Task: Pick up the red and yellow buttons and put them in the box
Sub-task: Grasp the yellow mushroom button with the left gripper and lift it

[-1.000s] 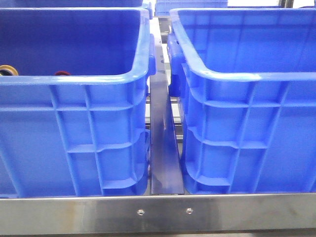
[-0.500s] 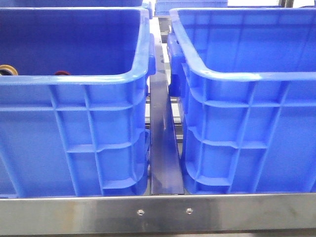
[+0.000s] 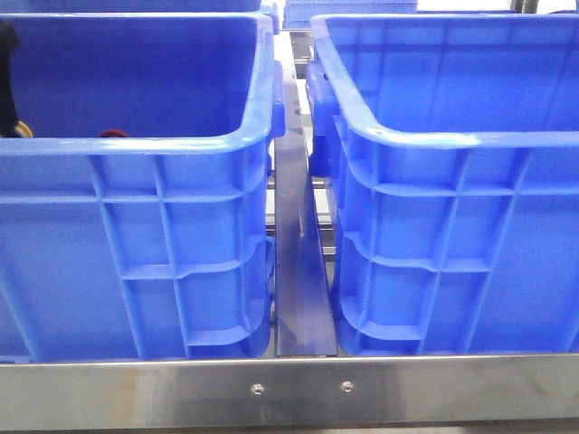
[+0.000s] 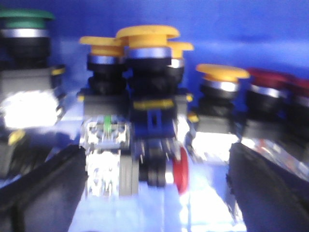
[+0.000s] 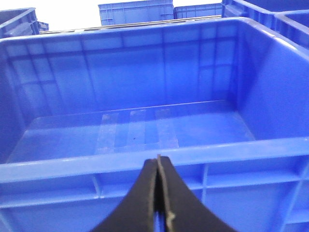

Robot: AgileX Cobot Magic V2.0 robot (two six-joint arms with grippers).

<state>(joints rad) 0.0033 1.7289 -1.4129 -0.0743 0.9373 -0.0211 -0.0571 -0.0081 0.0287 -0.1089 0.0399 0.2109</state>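
While the left gripper (image 4: 154,193) is hanging spread wide inside the left crate (image 3: 136,145), its fingers (image 4: 43,193) are flanking a yellow button (image 4: 147,34), with red buttons (image 4: 268,77) lying toward three o'clock. The right gripper (image 5: 158,203) is sitting pressed together, empty, facing the box (image 5: 145,159).

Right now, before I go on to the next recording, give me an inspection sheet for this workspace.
Surface: steel frame rail across the front; metal strip between the crates.
Job's things: yellow buttons and dark red buttons stand clustered in the left crate; right crate holds nothing visible.
Clutter: green button and one tipped red button among them.
Grippers: left tool open, low among the buttons; right tool shut, before the right crate's near wall.
Cables: nothing seen.
Surroundings: more blue crates behind.
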